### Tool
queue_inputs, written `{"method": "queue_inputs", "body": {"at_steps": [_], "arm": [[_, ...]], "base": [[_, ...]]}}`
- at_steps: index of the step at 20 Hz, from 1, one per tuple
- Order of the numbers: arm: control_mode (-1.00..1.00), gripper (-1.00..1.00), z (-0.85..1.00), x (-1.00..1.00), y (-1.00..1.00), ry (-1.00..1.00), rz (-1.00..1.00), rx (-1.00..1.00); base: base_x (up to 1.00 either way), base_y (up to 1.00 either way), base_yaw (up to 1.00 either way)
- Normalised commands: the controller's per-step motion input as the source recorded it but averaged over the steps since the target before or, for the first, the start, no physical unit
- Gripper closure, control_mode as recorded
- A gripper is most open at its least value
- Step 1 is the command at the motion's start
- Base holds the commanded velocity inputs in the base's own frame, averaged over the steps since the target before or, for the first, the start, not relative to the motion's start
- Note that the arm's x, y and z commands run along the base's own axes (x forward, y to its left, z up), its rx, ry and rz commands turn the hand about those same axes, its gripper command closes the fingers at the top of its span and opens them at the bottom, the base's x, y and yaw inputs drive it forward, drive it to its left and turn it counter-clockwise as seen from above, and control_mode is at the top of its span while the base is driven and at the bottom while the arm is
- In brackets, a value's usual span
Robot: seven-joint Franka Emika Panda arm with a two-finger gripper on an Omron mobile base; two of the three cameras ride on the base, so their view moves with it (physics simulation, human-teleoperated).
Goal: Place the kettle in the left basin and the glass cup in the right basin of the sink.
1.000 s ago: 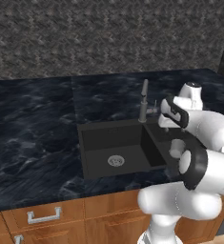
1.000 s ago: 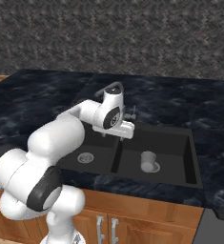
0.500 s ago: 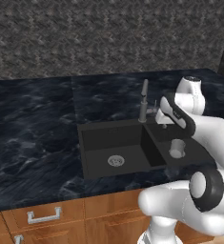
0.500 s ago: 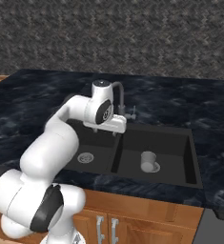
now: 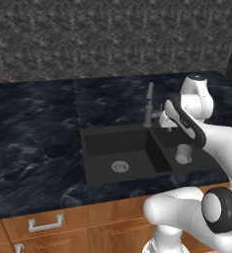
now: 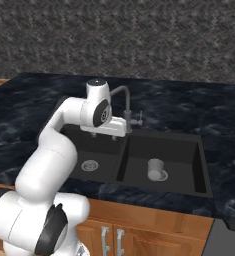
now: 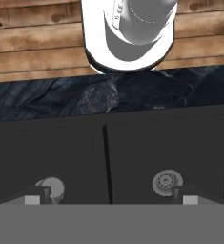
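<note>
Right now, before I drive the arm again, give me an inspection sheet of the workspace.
Surface: dark marbled counter, black sink set in it.
Job's things: glass cup in the right basin, on its drain; left basin holds nothing but its drain; kettle: nothing seen.
Clutter: nothing seen.
Grippers: gripper open, empty, above the wall between the basins; fingers spread wide.
Cables: nothing seen.
Surroundings: grey tap, rough stone back wall, wooden cabinet fronts below.
</note>
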Motion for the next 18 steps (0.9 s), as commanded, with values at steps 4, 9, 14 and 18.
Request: {"method": "queue_inputs", "body": {"at_steps": [4, 9, 14, 18], "arm": [[-1.00, -1.00, 0.26, -0.41, 0.06, -0.04, 0.00, 0.00], [-1.00, -1.00, 0.17, -0.41, 0.11, -0.06, 0.00, -0.03], [-1.00, -1.00, 0.10, -0.38, 0.21, -0.03, 0.00, -0.05], [-1.00, -1.00, 0.06, -0.11, 0.04, 0.00, 0.00, 0.00]], "base": [[0.00, 0.00, 0.00], [0.00, 0.00, 0.00], [0.00, 0.00, 0.00], [0.00, 0.00, 0.00]]}}
